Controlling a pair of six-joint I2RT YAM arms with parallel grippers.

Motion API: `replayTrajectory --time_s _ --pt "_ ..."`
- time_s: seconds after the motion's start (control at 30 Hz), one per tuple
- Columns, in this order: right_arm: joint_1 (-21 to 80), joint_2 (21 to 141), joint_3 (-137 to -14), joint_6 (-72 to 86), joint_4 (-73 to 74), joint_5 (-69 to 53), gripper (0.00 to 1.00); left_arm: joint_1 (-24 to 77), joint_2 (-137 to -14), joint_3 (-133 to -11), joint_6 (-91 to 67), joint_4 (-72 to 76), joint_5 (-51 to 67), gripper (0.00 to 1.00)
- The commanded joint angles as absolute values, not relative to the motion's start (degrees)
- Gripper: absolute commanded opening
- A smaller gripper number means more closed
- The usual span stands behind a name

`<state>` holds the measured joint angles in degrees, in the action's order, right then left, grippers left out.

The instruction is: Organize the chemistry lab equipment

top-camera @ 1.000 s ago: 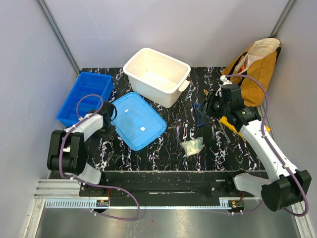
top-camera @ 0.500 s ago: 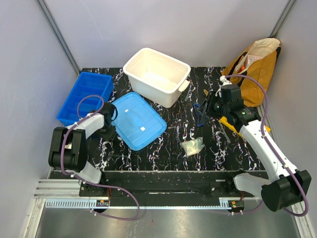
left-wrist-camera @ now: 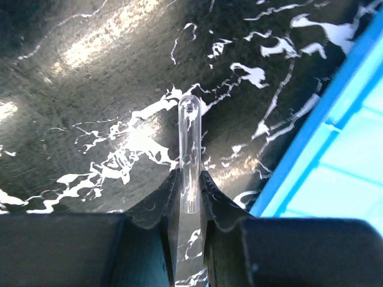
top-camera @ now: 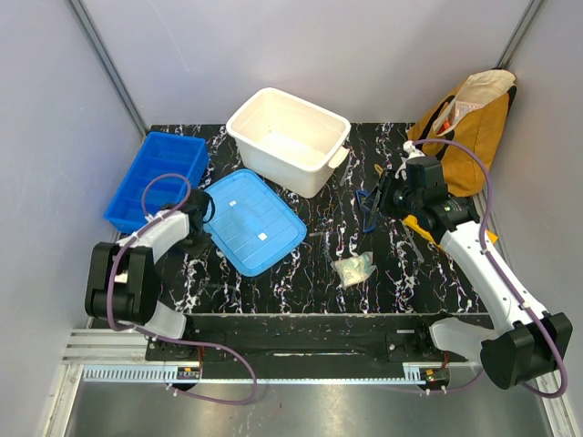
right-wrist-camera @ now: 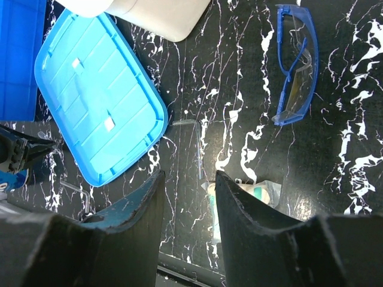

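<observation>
— What did the left gripper (left-wrist-camera: 190, 200) have?

— A clear test tube (left-wrist-camera: 189, 137). Its jaws were pinched narrow on the tube's upper part. The rounded end stuck out past the fingertips, over the black marbled table (left-wrist-camera: 90, 89) and just beside the edge of the blue lid (left-wrist-camera: 335, 149).

— And the right gripper (right-wrist-camera: 190, 179)?

— Its jaws stood partly apart with nothing between them, raised above the middle of the table.

— Where was the rest of the equipment?

— The blue-rimmed safety glasses (right-wrist-camera: 294, 78) lay on the table to the right of the white tub (top-camera: 290, 138), apart from it. The pale wad (right-wrist-camera: 258, 192) lay nearer the front edge than the glasses. A second thin tube (right-wrist-camera: 199, 152) lay flat between the lid and the wad, touching neither. The yellow-orange rack (top-camera: 414, 222) showed only as a sliver under the right arm.

— And the tray?

— The blue divided tray (top-camera: 155, 177) sat at the left rear, close beside the lid. It looked empty.
</observation>
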<state>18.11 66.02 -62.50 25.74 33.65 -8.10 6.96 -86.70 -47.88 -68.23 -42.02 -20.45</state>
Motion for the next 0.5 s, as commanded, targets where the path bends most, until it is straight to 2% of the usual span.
replayTrajectory --time_s 0.0,0.23,0.4,0.47 --pt "18.72 65.56 -64.33 26.28 32.08 -10.98 0.45 8.52 -79.64 -53.51 -58.99 -45.08 -22.06 0.00" --pt "18.81 67.85 -67.93 27.51 32.43 -13.88 0.45 18.26 -68.75 -60.29 -43.62 -39.93 -17.86 0.03" --pt "19.69 71.18 -70.48 27.95 30.42 -19.75 0.46 24.43 -62.24 -56.52 -32.62 -27.63 -0.30 0.06" --pt "20.21 73.20 -71.71 28.04 29.62 -25.37 0.46 25.83 -59.34 -53.02 -30.33 -20.95 11.56 0.04"
